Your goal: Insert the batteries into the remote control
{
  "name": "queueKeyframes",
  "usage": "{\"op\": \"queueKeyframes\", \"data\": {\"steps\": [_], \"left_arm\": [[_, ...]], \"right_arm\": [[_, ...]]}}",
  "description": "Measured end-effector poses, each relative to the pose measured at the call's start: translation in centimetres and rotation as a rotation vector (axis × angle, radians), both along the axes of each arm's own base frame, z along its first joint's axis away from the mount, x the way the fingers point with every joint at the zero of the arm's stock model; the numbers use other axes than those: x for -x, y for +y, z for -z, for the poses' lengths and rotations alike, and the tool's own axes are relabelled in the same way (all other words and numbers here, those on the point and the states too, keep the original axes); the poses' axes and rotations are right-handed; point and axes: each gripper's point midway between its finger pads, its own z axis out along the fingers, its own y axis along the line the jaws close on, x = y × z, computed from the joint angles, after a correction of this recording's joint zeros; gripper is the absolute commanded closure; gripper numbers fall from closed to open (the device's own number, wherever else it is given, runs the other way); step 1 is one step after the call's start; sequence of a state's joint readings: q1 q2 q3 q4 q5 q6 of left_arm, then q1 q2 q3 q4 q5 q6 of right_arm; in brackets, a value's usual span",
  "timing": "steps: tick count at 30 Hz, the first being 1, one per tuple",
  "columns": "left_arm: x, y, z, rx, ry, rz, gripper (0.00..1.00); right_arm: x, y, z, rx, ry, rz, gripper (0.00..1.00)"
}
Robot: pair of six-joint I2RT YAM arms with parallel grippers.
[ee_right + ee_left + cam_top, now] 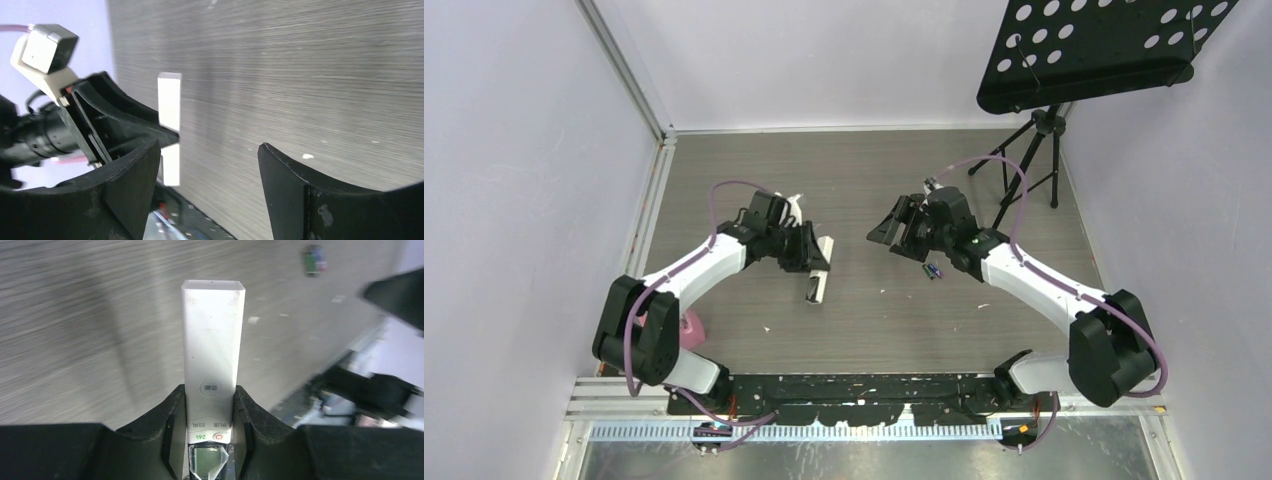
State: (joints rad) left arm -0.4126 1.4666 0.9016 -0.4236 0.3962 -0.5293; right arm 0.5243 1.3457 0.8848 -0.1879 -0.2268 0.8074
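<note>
My left gripper (210, 395) is shut on the white remote control (212, 340), its jaws pressing both long sides near the display end. In the top view the remote (819, 272) points toward the near edge, held by the left gripper (809, 250) at left of centre. The batteries (933, 270) lie together on the table beside the right arm's wrist; in the left wrist view the batteries (314, 259) show as a blurred green and purple cluster. The right gripper (210, 150) stands open with nothing between its fingers, facing the remote (169, 100). The right gripper (894, 228) is right of centre.
A black perforated music stand (1104, 50) on a tripod (1034, 160) occupies the back right corner. A pink object (691, 328) lies by the left arm's base. Small white scraps (767, 328) dot the grey table. Walls close in on three sides.
</note>
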Motion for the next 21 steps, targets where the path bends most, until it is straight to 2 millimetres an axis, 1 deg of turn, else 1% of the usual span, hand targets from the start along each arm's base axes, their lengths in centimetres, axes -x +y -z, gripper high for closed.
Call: {"op": "queueKeyframes", "data": {"steps": [2, 6, 7, 10, 13, 16, 19, 21], "left_arm": [[0.0, -1.9, -2.4, 0.130, -0.004, 0.009, 1.00], [-0.1, -4.6, -6.4, 0.335, 0.002, 0.018, 1.00], [-0.2, -5.1, -7.3, 0.380, 0.005, 0.016, 1.00], [-0.3, -6.5, -9.8, 0.506, 0.017, 0.016, 1.00], [-0.3, -7.3, -11.7, 0.605, 0.034, 0.020, 1.00], [-0.1, -7.9, -13.0, 0.678, 0.054, 0.024, 1.00], [0.2, -8.3, -13.9, 0.735, 0.077, 0.025, 1.00], [0.3, -8.4, -14.5, 0.766, 0.091, 0.025, 1.00]], "right_arm": [[-0.1, 0.8, -1.0, -0.105, 0.008, 0.040, 0.20], [-0.7, 1.9, -3.3, -0.275, 0.007, 0.100, 0.19], [-1.0, 2.3, -4.2, -0.327, 0.000, 0.109, 0.19], [-1.4, 3.3, -6.1, -0.440, 0.000, 0.109, 0.19], [-1.7, 4.4, -7.2, -0.521, 0.007, 0.092, 0.19], [-1.6, 5.4, -7.5, -0.570, 0.032, 0.075, 0.26], [-1.3, 6.2, -8.4, -0.621, 0.041, 0.050, 0.42], [-1.2, 6.7, -8.9, -0.655, 0.045, 0.034, 0.55]]}}
